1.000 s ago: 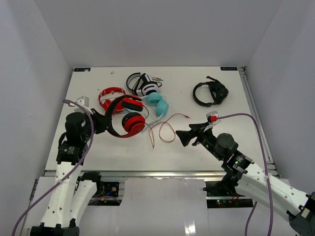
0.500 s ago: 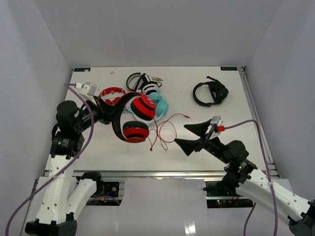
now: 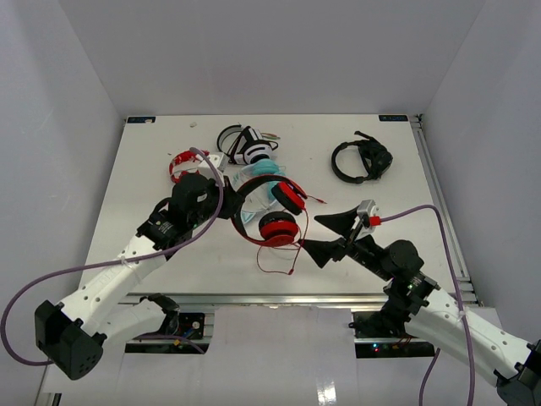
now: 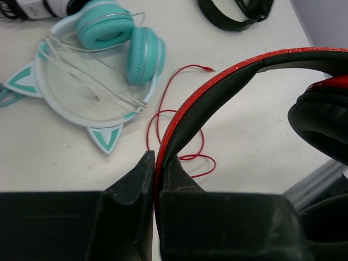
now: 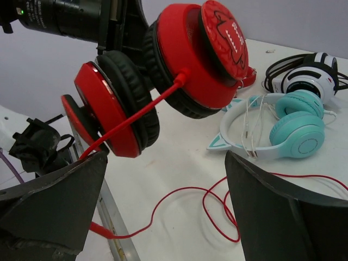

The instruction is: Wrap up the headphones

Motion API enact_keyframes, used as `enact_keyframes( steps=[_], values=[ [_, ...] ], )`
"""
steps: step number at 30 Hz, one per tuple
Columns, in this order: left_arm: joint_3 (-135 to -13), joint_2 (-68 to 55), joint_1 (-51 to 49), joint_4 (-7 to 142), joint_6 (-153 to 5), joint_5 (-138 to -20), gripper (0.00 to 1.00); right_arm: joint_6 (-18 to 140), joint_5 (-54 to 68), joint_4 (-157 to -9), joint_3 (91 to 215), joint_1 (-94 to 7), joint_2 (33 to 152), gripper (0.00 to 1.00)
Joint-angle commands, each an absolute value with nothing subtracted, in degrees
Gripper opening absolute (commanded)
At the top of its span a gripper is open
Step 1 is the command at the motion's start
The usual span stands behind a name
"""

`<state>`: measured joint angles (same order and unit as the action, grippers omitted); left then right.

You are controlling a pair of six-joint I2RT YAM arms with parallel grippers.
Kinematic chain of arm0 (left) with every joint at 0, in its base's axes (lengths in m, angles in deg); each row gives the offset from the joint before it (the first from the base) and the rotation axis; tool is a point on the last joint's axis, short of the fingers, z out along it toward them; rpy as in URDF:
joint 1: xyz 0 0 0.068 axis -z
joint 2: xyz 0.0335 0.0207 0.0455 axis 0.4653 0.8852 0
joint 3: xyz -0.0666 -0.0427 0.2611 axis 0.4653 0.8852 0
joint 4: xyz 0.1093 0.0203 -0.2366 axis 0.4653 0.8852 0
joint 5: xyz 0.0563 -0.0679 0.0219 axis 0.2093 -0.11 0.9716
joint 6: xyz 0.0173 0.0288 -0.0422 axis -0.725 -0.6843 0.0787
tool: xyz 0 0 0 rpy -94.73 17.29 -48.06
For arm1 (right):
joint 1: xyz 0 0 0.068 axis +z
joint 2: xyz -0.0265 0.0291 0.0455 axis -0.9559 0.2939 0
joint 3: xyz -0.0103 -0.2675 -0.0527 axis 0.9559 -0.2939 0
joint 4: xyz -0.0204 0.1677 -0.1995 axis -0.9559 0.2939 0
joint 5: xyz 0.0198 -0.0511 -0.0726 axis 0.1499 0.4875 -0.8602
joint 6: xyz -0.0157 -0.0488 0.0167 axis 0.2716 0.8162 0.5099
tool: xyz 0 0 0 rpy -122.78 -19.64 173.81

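The headphones [image 3: 277, 216] hang above the middle of the table, black headband with red trim, both red-and-black ear cups dangling. My left gripper [image 3: 226, 205] is shut on the headband [image 4: 217, 92], which is pinched between its jaws [image 4: 157, 163]. The thin red cable [image 3: 287, 260] drops from one ear cup [image 5: 201, 60] and lies in loops on the table [image 5: 217, 209]. My right gripper [image 3: 322, 237] stands open just right of the ear cups, with the cable loops on the table below its fingers [image 5: 166, 163] and nothing held.
Teal cat-ear headphones [image 3: 264, 176] lie just behind the lifted pair. A small all-red pair [image 3: 183, 161] and a white-and-black pair [image 3: 245, 145] sit further back left. A black headset [image 3: 362, 161] lies at back right. The table's front rail [image 3: 270, 298] runs close below the cable.
My left arm has swung right, carrying the headphones from the left side to the table's middle, the cable trailing along. The right gripper has drawn back a little and stays open.
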<state>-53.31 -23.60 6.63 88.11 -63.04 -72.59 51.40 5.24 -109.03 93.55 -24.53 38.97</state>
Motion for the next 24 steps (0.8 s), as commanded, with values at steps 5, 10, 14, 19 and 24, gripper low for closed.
enact_keyframes(
  steps=[5, 10, 14, 19, 24],
  values=[
    [-50.9, -36.0, 7.2, 82.0, -58.6, -55.3, 0.0, 54.7, 8.7, -120.5, 91.0, -24.4, 41.5, 0.93],
    [-55.5, -37.5, 7.2, 87.6, -56.5, -49.8, 0.0, 58.2, 16.4, -128.6, 92.7, -24.4, 47.0, 0.96],
    [-57.9, -38.1, 7.2, 90.2, -55.9, -49.4, 0.0, 59.1, 18.8, -137.7, 90.8, -24.4, 53.2, 0.95],
    [-59.8, -39.1, 7.2, 92.6, -55.8, -49.0, 0.0, 62.1, 11.5, -142.6, 88.9, -24.4, 57.2, 0.95],
    [-60.7, -39.0, 7.2, 94.5, -55.2, -47.1, 0.0, 63.2, 11.8, -144.0, 87.9, -24.3, 57.4, 0.96]
  ],
)
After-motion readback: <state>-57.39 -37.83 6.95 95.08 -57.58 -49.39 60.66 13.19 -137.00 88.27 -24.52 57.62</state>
